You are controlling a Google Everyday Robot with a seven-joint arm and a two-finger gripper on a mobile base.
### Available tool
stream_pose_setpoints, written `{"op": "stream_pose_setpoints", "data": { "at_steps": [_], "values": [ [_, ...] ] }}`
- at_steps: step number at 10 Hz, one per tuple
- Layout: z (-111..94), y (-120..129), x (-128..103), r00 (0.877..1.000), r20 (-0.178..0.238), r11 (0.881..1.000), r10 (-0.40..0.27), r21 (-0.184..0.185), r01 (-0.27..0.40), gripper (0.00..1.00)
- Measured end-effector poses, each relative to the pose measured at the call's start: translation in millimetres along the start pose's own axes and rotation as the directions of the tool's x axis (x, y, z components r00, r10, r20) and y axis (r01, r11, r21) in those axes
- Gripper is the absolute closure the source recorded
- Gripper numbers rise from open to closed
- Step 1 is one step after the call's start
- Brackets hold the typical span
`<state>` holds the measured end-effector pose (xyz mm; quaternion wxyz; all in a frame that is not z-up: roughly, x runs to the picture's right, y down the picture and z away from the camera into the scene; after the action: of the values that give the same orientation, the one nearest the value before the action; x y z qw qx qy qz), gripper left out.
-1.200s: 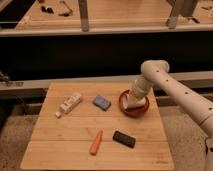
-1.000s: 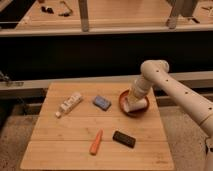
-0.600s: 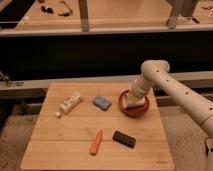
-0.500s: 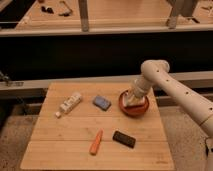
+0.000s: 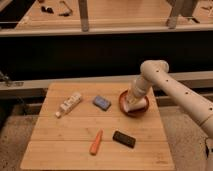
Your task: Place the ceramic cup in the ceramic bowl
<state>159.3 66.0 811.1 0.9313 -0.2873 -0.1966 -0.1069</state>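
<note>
A cream-white tubular arm (image 5: 176,93), dotted with small dark holes, is seen; its hand (image 5: 134,104) is near the desk's (image 5: 65,136) right edge.

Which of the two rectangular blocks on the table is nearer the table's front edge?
The black block, beside the orange stick. The blue block lies farther back, left of the ceramic bowl, where the gripper sits.
</note>
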Motion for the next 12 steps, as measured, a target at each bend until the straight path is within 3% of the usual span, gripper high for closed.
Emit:
{"op": "stream_pose_setpoints", "data": {
  "at_steps": [3, 4, 12],
  "values": [
    [-1.4, -0.3, -0.1, 1.0, 0.003, 1.0, 0.009, 0.009, -0.009, 0.62],
    [-1.2, -0.1, -0.8, 1.0, 0.004, 1.0, 0.011, 0.009, -0.011, 0.67],
    [-1.0, -0.8, -3.4, 1.0, 0.004, 1.0, 0.012, 0.009, -0.013, 0.67]
  ]
}}
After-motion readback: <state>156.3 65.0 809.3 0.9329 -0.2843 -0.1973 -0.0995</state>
